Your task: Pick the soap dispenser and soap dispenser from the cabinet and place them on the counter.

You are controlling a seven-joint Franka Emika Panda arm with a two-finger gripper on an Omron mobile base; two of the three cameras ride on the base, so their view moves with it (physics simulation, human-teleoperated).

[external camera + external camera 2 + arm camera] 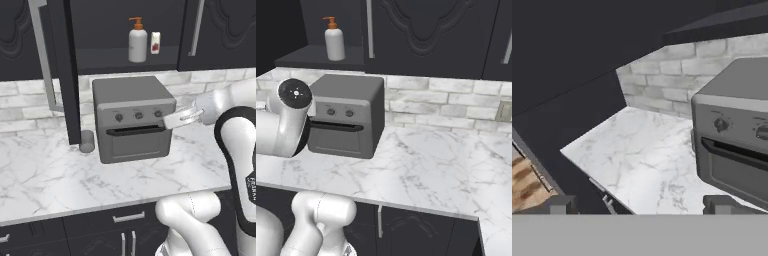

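A white soap dispenser [137, 44] [334, 42] with an orange pump stands upright on the shelf of the open black cabinet [125, 64] [321, 56]. My gripper [642, 205] is open, its two dark tips wide apart with nothing between them. It hangs well below the shelf, over the white marble counter [637, 160] [50, 180] [431, 165]. In the left base view my white wrist [181, 117] sits in front of the oven's upper right corner.
A grey toaster oven [132, 117] [346, 115] [737, 135] stands on the counter under the shelf. A second, small white soap dispenser is next to the dispenser. A grey cup [87, 141] stands by the open cabinet door [67, 75] with its long silver handle [42, 55].
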